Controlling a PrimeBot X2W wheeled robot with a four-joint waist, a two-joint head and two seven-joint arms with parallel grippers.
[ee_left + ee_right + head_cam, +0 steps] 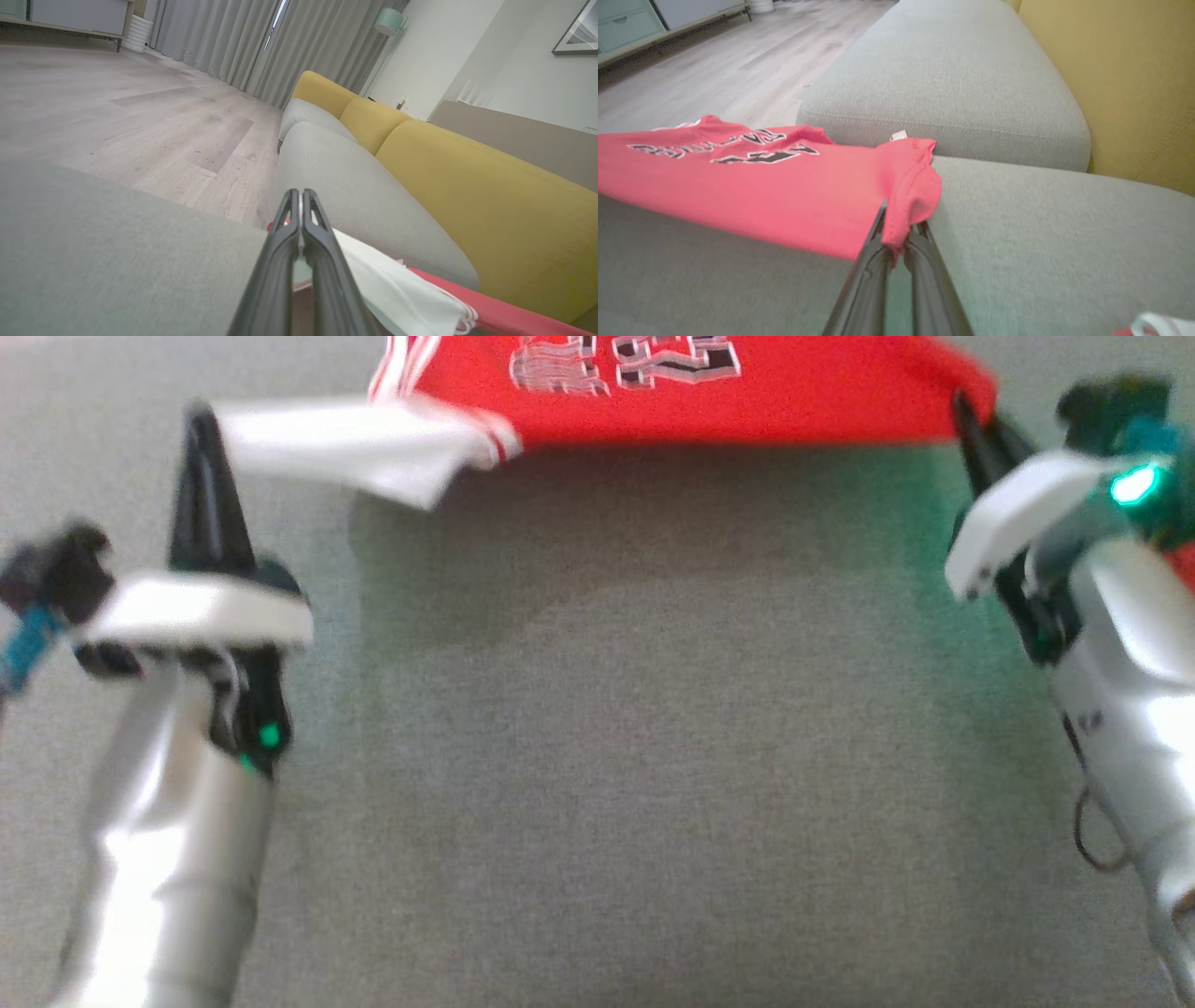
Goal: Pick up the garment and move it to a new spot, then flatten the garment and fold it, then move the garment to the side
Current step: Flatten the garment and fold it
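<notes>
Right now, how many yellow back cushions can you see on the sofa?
3, in the left wrist view: a near yellow fabric back cushion, a middle cushion, a far cushion. More may be hidden.

garment (747, 401) | red, white sleeve with red stripes, black-white lettering | stretched taut widthwise | raised over grey sofa cushion (653, 756)

shirt (784, 196) bears black, white-edged lettering (759, 156). too skewed and blurred to read. small white tag (899, 135) likewise.

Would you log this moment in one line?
left claw: shut on red jersey | right claw: same | state: stretched over sofa cushion
</notes>
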